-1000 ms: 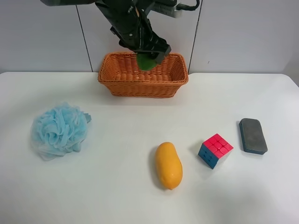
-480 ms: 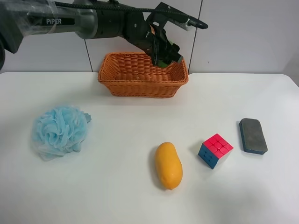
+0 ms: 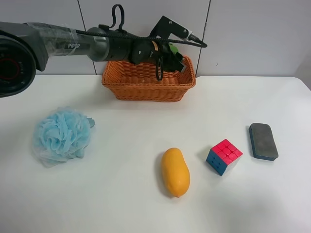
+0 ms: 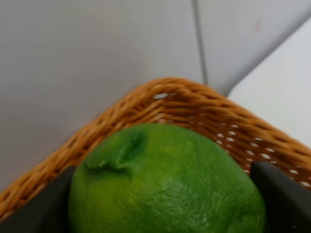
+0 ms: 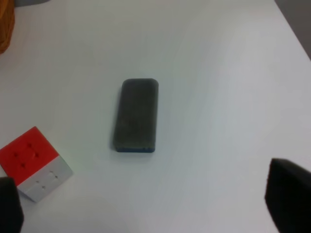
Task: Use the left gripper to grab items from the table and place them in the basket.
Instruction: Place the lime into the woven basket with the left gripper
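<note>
My left gripper (image 3: 171, 54) is shut on the round green fruit (image 3: 173, 48) and holds it over the far right corner of the wicker basket (image 3: 146, 90). In the left wrist view the fruit (image 4: 165, 170) fills the space between the two fingers of the gripper (image 4: 163, 213), with the basket rim (image 4: 204, 104) just behind it. On the white table (image 3: 121, 194) lie the blue pouf (image 3: 62, 136), the mango (image 3: 175, 172), the puzzle cube (image 3: 224, 156) and the eraser block (image 3: 263, 141). My right gripper (image 5: 148, 201) is open and empty above the eraser (image 5: 137, 115) and the cube (image 5: 34, 162).
The left arm (image 3: 73, 43) stretches across from the exterior high view's left, level with the basket's top. A grey panelled wall (image 3: 252, 34) stands right behind the basket. The right arm is out of the exterior high view.
The left arm has swung down and flattened out, carrying the green fruit from above the basket's middle to its far right corner. The items on the table have not moved.
</note>
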Tool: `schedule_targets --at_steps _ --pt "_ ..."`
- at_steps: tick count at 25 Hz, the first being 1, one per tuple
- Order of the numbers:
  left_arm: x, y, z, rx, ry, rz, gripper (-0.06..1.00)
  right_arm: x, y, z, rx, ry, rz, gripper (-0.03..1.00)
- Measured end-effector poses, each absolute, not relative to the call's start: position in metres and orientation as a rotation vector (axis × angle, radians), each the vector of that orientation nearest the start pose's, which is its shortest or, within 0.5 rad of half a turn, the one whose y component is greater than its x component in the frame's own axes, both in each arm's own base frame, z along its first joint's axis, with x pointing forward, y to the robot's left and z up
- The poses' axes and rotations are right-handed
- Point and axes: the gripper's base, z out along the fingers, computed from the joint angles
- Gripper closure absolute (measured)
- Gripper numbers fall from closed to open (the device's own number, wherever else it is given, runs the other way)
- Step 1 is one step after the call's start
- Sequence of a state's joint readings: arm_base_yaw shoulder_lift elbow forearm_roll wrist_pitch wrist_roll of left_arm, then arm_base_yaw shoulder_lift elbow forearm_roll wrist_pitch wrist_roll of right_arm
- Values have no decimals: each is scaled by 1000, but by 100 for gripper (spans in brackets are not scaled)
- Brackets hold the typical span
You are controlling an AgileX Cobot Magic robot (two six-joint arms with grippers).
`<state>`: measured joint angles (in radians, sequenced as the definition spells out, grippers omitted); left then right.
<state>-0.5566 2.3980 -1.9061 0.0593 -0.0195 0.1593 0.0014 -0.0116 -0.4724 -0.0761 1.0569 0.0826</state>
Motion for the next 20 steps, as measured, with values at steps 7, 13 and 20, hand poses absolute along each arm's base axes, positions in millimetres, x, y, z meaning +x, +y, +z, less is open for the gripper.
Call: schedule_targets --at_steps 7,13,20 --pt "483 -287 158 712 1779 -218 29 -3 -6 270 86 2052 -39 -2" --pt "488 -279 151 702 1792 -205 29 -3 -6 270 86 2052 -39 -2" --pt "491 -276 145 698 1799 -200 29 -3 -6 270 86 2052 -39 -2"
